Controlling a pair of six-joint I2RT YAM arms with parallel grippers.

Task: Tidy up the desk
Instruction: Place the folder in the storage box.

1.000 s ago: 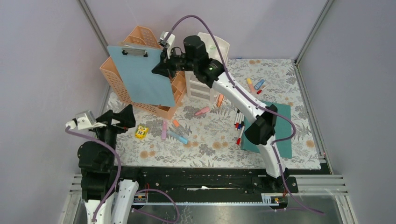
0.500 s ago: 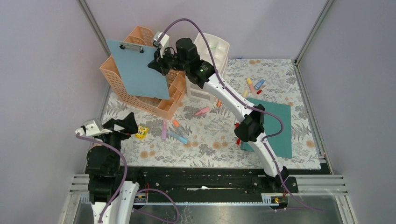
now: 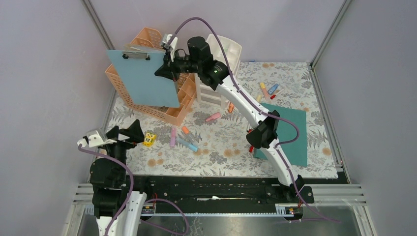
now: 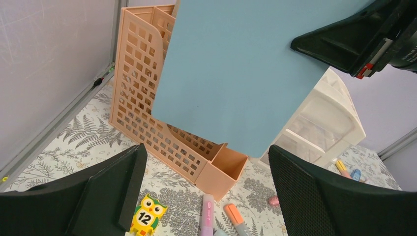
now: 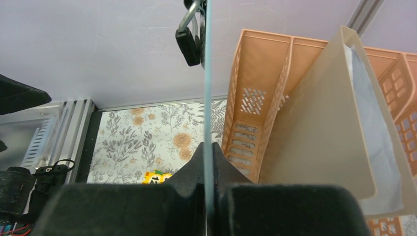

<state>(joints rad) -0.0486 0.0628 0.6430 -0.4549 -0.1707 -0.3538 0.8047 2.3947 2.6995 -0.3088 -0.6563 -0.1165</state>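
Observation:
The desk [image 3: 221, 152] is covered with a pale fern-and-flower cloth. My right gripper [image 3: 166, 70] is shut on the right edge of a blue clipboard [image 3: 142, 78] and holds it upright in the air over the peach file rack [image 3: 169, 108]. The right wrist view shows the board edge-on [image 5: 208, 73] pinched in that gripper [image 5: 209, 147]. My left gripper [image 3: 129, 133] is open and empty, high over the cloth's left side beside a yellow owl tag [image 3: 149, 139]. In the left wrist view my left gripper [image 4: 205, 147] faces the clipboard [image 4: 246, 73] and rack [image 4: 142, 83].
A white drawer unit [image 3: 221, 54] stands right of the rack. Highlighters [image 3: 183, 140] lie mid-cloth and several more [image 3: 268, 91] at the back right. A teal folder [image 3: 290, 132] and pens [image 3: 252, 130] lie under the right arm. A beige folder [image 5: 319, 137] stands in the rack.
My right gripper has carried the clipboard a little left over the rack. My left gripper has drawn back toward the near edge.

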